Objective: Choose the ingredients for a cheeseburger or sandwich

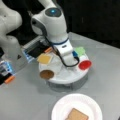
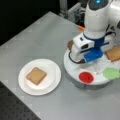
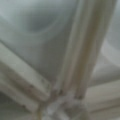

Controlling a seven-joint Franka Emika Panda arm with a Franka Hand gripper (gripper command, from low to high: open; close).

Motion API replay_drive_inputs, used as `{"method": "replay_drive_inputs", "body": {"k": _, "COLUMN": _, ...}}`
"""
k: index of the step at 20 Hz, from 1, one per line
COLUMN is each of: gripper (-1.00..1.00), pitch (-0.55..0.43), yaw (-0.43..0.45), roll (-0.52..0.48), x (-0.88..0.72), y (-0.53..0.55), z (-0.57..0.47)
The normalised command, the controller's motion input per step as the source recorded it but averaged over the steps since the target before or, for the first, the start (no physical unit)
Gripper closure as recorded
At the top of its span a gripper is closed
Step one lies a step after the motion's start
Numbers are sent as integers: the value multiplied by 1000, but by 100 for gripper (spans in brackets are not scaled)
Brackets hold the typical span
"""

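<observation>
we have one toast square [image 2: 36,75] on the paper plate [image 2: 53,80] near the desk's front edge. our hand [image 2: 93,65] hangs over the white tray [image 1: 65,75], between tomato [image 1: 84,64] and patty [image 1: 46,74]; its grip we cannot tell. picking the patty needs centring.

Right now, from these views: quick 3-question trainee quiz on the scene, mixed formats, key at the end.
1. True or false: the paper plate holds one toast square.
2. Which piece lies on the round tray at a front view's right edge of it? A) red tomato disc B) yellow cheese C) second plate
3. Fill in: the gripper is low over the ____, its fingers hidden by the arm.

Key: 1 true; 2 A; 3 tray
</observation>
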Motion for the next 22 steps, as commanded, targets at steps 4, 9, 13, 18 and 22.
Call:
{"method": "replay_drive_inputs", "body": {"k": 4, "gripper": -100, "pitch": 151, "yaw": 150, "roll": 72, "x": 110, "y": 55, "z": 118}}
{"method": "replay_drive_inputs", "body": {"k": 9, "gripper": -100, "pitch": 145, "yaw": 195, "roll": 93, "x": 137, "y": 54, "z": 121}}
{"method": "replay_drive_inputs", "body": {"k": 13, "gripper": -100, "pitch": 130, "yaw": 165, "roll": 103, "x": 153, "y": 46, "z": 123}}
{"method": "replay_drive_inputs", "body": {"k": 18, "gripper": -100, "pitch": 163, "yaw": 104, "roll": 123, "x": 121, "y": 27, "z": 121}}
{"method": "replay_drive_inputs", "body": {"k": 22, "gripper": -100, "pitch": 179, "yaw": -58, "roll": 110, "x": 52, "y": 25, "z": 123}}
